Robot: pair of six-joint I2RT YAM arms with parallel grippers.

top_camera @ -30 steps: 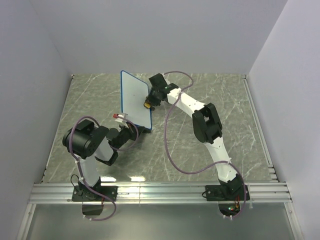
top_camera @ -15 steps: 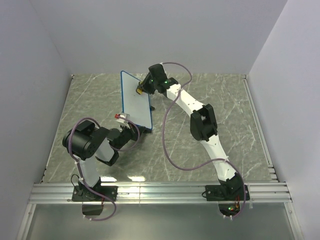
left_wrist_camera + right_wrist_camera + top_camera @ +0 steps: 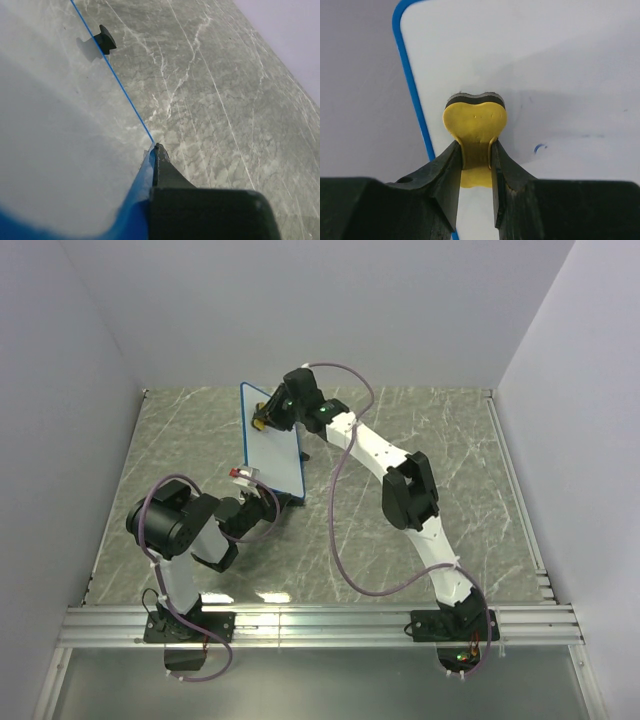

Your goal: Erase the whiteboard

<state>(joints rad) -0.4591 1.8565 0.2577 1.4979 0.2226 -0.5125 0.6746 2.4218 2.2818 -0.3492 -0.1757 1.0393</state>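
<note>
The whiteboard, white with a thin blue frame, stands tilted on edge left of the table's middle. My left gripper is shut on its near lower corner; in the left wrist view one black finger lies against the blue frame and the other is hidden behind the board. My right gripper is shut on a yellow-and-black eraser, whose black face presses on the board near its upper far corner. A small blue mark shows right of the eraser.
The marble-patterned table has grey walls on three sides and an aluminium rail along the near edge. One black foot juts from the board's edge. A small red-and-white piece sits by the left wrist.
My right gripper has carried the eraser across the board, from its right edge near the middle up and left to the far upper corner. The left arm and the board have stayed still.
</note>
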